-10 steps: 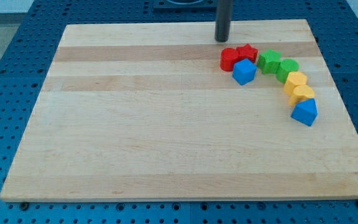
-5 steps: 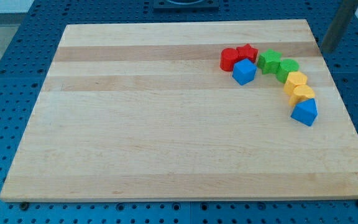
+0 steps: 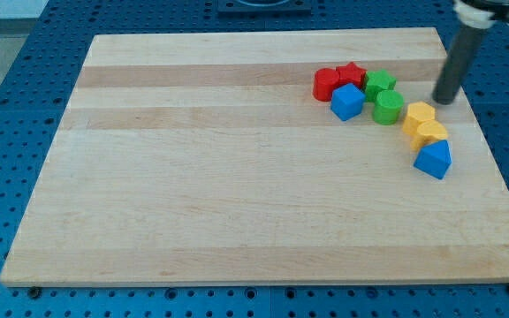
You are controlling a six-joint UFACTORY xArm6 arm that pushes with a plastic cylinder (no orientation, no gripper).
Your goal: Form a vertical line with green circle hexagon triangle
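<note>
My tip (image 3: 444, 100) rests on the board at the view's right, just right of the block cluster. The green circle (image 3: 387, 107) lies left of it, with a gap between. A green star-like block (image 3: 379, 85) sits above the circle, touching it. A yellow hexagon (image 3: 419, 116) and a second yellow block (image 3: 430, 133) lie below-left of the tip. A blue triangle-like block (image 3: 434, 159) sits below them. A red round block (image 3: 326, 84), a red star (image 3: 351, 74) and a blue cube (image 3: 346, 102) stand at the cluster's left.
The wooden board (image 3: 237, 177) lies on a blue perforated table (image 3: 7, 132). The board's right edge is close to the tip.
The tip went from the top middle to the right edge, then down and left beside the cluster. The green circle slid left and down; the green star shifted slightly up-left.
</note>
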